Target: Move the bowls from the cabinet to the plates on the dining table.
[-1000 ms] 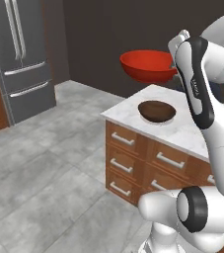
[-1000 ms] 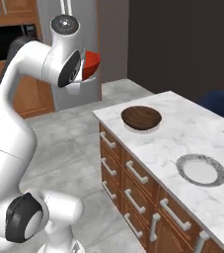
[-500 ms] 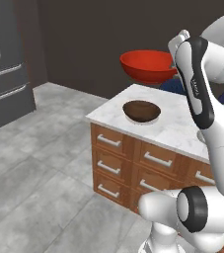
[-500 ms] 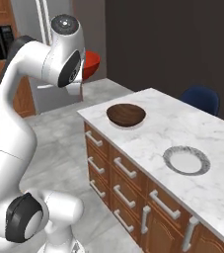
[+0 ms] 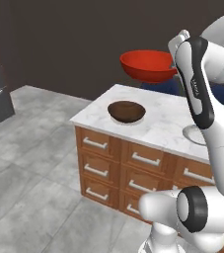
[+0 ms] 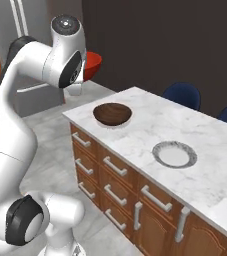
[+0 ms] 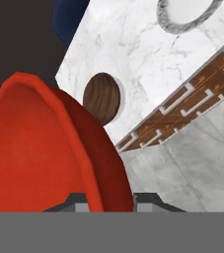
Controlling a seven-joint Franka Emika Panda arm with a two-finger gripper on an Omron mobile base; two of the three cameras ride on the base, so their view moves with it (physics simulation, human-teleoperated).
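Red bowl (image 5: 149, 65) upright in gripper (image 7: 106, 200)

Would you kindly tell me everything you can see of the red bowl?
The red bowl is round, shallow and glossy, plain inside and out, looking like glazed ceramic or plastic. It is held in the air by its rim in the pincer, roughly level, above the floor beside the marble table. Nothing else touches it.
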